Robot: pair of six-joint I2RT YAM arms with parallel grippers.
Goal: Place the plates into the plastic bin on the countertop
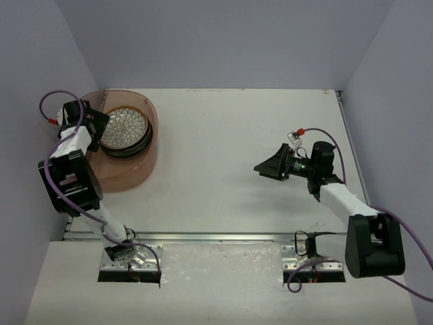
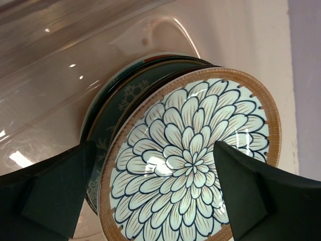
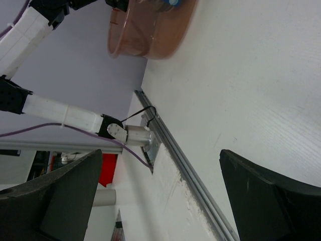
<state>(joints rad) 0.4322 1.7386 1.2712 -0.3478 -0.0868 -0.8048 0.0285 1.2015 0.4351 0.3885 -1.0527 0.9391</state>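
Note:
The plates are stacked inside the plastic bin [image 1: 139,172] at the countertop's far left. The brown-white petal plate [image 1: 124,126] lies on top; darker plates [image 2: 118,103] show beneath it. My left gripper [image 1: 100,128] hovers open just over the stack's left side, its fingers [image 2: 55,186] straddling the petal plate [image 2: 190,155] without touching it. My right gripper [image 1: 268,166] is open and empty above the bare countertop [image 1: 223,135] right of centre, pointing left. The bin shows far off in the right wrist view [image 3: 150,30].
A metal rail [image 1: 216,237] runs along the countertop's near edge and shows in the right wrist view [image 3: 190,168]. Pale lilac-grey walls [image 1: 223,40] close in the back and both sides. The arm bases [image 1: 128,261] sit below the rail.

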